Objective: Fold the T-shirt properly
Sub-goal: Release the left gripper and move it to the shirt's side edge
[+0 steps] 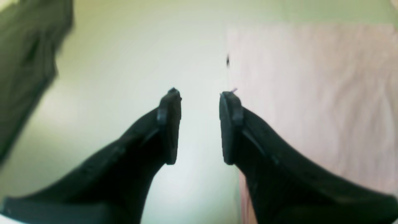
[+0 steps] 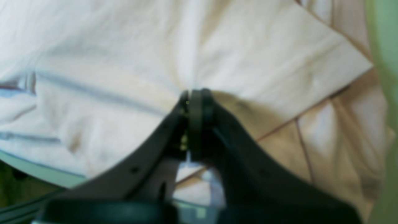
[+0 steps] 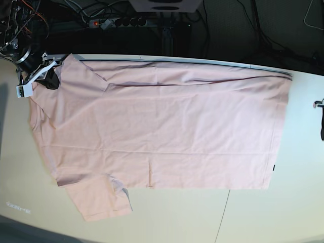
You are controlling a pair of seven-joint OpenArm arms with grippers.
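The pale pink T-shirt [image 3: 162, 121] lies spread flat across the table, one sleeve [image 3: 101, 200] sticking out at the near left. At its far left corner my right gripper [image 3: 49, 81] is shut on the T-shirt. In the right wrist view, creases in the fabric [image 2: 124, 62] run toward the closed right gripper [image 2: 196, 93]. My left gripper [image 1: 200, 95] is open with nothing between its fingers, hovering over bare table just beside the T-shirt's edge [image 1: 311, 93]. In the base view only a dark sliver of the left gripper [image 3: 322, 121] shows at the right border.
The pale table [image 3: 263, 212] reaches past the shirt at the front and right. Behind its far edge sit a power strip [image 3: 116, 22] and cables. A blurred dark shape [image 1: 28, 62] fills the upper left of the left wrist view.
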